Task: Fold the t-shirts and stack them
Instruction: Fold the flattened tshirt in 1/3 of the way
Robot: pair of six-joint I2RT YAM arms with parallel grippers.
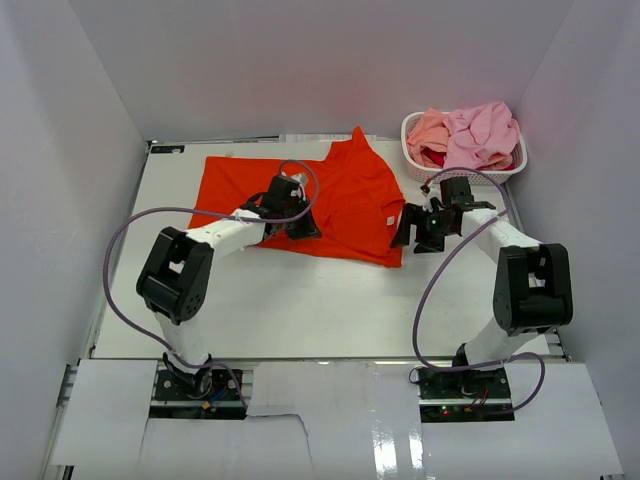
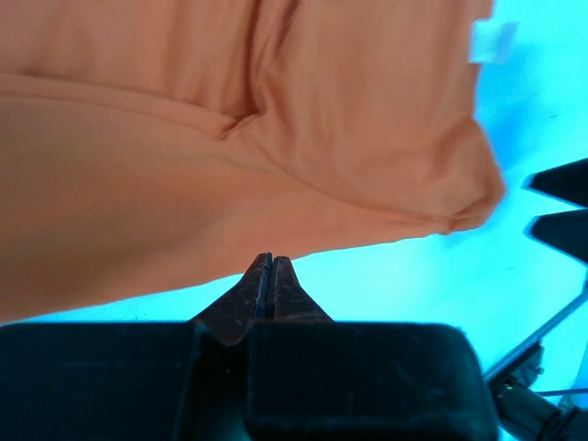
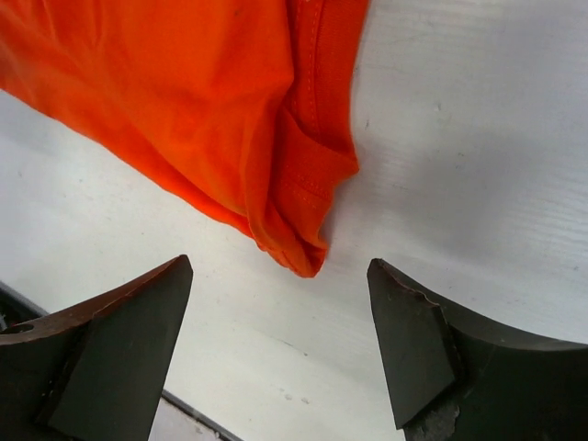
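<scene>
Two arms (image 1: 225,232) extended; right tool (image 1: 412,232) spread by t-shirt (image 1: 350,200).

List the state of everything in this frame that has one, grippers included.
orange t-shirt: lying on the table, unevenly folded over.
left gripper: shut, tips at the shirt's near edge.
right gripper: open, empty, just off the shirt's corner.
basket: upright at the table's far right corner, filled.
pink shirts: unfolded, heaped in the basket.
</scene>
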